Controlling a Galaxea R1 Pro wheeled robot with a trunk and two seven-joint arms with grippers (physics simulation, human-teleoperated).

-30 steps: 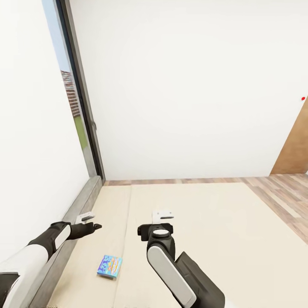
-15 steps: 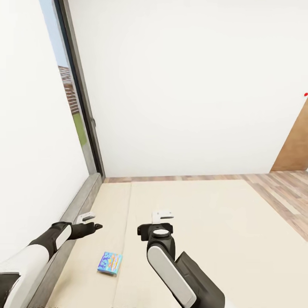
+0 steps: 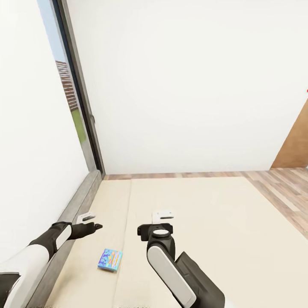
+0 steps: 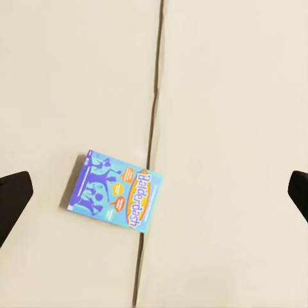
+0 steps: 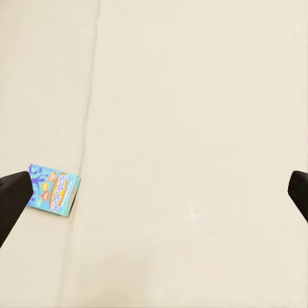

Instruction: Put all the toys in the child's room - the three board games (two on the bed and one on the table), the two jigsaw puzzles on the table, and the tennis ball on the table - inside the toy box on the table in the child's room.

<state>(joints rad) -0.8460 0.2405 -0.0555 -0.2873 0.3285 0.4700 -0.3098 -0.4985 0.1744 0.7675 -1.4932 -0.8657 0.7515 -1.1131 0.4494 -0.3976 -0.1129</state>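
A small blue board game (image 3: 110,260) lies flat on the beige bed (image 3: 205,222), right by the seam between the two mattress parts. My left gripper (image 3: 90,221) hovers open above the mattress, a little beyond the box and near the headboard. My right gripper (image 3: 161,220) hangs open over the wider mattress part, to the right of the box. The left wrist view looks down on the box (image 4: 115,190) between wide-spread fingertips (image 4: 13,196). The right wrist view has the box (image 5: 54,189) close to one fingertip (image 5: 13,192).
A grey headboard (image 3: 75,209) runs along the white wall at the left, with a tall window (image 3: 68,98) above its far end. Wooden floor (image 3: 282,188) lies beyond and right of the bed, and a brown door (image 3: 295,145) stands at the far right.
The whole picture has shifted slightly, so the camera has moved; the box and the bed's far edge sit a little higher in it. Both arms hold their pose.
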